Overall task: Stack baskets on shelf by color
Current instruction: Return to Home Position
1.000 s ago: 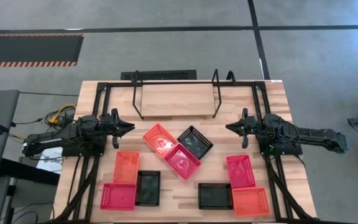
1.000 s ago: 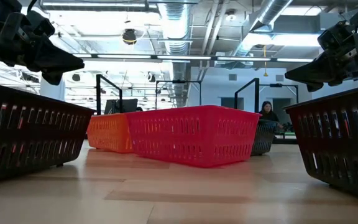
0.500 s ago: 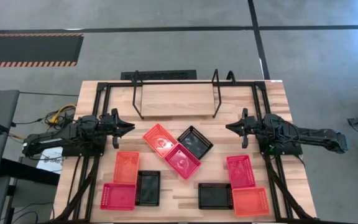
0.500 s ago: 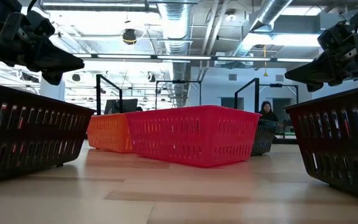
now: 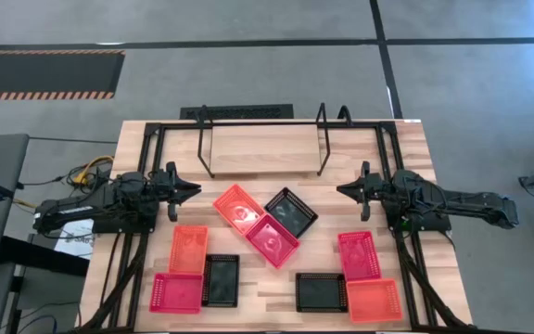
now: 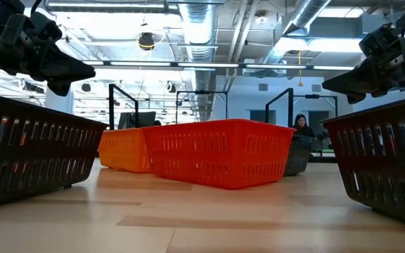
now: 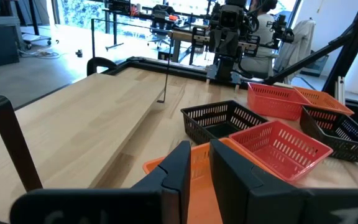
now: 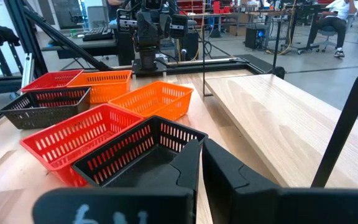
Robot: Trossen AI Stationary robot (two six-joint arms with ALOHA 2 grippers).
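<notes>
Several small mesh baskets rest on their bottoms on the wooden table. In the middle are an orange basket (image 5: 236,205), a black basket (image 5: 291,211) and a red basket (image 5: 273,240). At the near left are an orange (image 5: 189,249), a black (image 5: 221,279) and a red one (image 5: 176,292). At the near right are a red (image 5: 359,254), a black (image 5: 321,291) and an orange one (image 5: 374,300). The shelf (image 5: 260,148) stands bare at the far middle. My left gripper (image 5: 191,190) and my right gripper (image 5: 343,190) hover shut and empty on either side of the middle baskets.
A black metal frame (image 5: 152,139) runs along the table's far edge and both sides. The shelf's upright looped rods (image 5: 323,121) rise at its two ends. Bare tabletop lies between the shelf and the middle baskets (image 5: 258,186). People sit in the room beyond the table (image 6: 301,126).
</notes>
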